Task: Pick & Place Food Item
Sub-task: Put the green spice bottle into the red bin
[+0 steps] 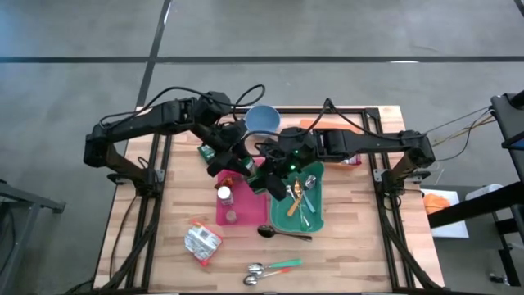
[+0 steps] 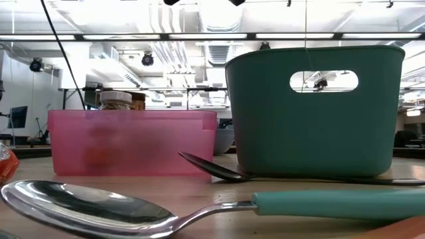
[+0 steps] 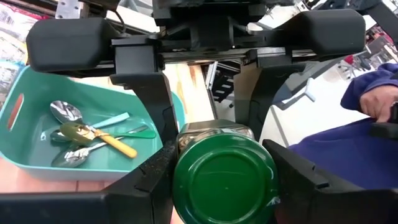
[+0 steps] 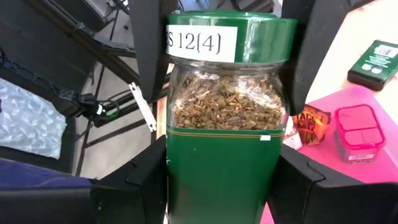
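Above table (image 1: pixel 352 246), both grippers clamp 1 green-lidded jar (image 4: pixel 227 124).

The middle of the tabletop (image 1: pixel 360 246) is crowded. Both pincers meet there, the left pincer (image 1: pixel 246 164) and the right pincer (image 1: pixel 266 161), each closed on the same green-lidded jar (image 3: pixel 224 177), so nothing can pass between them. Just under them stand the pink bin (image 1: pixel 237 205) and the teal bin (image 1: pixel 315 215), side by side. A dark spoon (image 1: pixel 282 233) lies before the teal bin. Behind the arms stands a blue bowl (image 1: pixel 263 120). Near the front edge lie a silver packet (image 1: pixel 201 243) and two spoons, one teal-handled and one orange-handled. The front right corner is bare wood, and so is the left strip beside the pink bin.
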You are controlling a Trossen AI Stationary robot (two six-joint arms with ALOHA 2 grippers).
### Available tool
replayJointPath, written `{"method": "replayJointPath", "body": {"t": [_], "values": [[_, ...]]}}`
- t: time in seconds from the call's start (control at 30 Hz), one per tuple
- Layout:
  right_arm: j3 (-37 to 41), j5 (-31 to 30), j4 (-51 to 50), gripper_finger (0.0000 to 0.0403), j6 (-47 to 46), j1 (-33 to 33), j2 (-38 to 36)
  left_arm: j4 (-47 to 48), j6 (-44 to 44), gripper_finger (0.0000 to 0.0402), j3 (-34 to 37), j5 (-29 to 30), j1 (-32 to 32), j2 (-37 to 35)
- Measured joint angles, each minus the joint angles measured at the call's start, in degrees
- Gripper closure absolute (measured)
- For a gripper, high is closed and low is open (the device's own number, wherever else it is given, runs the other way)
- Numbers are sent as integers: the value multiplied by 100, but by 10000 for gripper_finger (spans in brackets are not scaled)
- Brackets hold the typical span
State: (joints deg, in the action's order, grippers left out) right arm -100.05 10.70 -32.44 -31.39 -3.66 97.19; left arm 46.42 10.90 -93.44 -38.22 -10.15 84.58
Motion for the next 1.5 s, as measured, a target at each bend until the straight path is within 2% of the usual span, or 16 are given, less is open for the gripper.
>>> {"method": "replayJointPath", "body": {"t": [0.47, 0.73, 0.9, 1.0, 1.2, 1.4, 1.5], "values": [[4, 0, 78, 210, -145, -7, 0, 81, 296, 212, -18, -76, 26, -7], [-13, -46, 175, 73, -86, 0, -31, 225, 471, 212, -25, -186, 46, 0], [-11, -42, 135, 41, -127, 5, -22, 258, 425, 212, -12, -21, 37, -7], [-11, -121, 123, 38, -157, 17, -41, 666, 112, 212, -7, 473, 74, -9], [-7, -800, -163, 37, -466, 48, -217, 1498, -639, 212, 4, 1830, 313, -4], [-7, -940, -213, 37, -470, 61, -346, 1661, -1090, 212, 4, 2774, 679, 22], [-7, -949, -212, 37, -513, 57, -406, 1668, -1151, 212, 4, 3042, 825, 133]]}}
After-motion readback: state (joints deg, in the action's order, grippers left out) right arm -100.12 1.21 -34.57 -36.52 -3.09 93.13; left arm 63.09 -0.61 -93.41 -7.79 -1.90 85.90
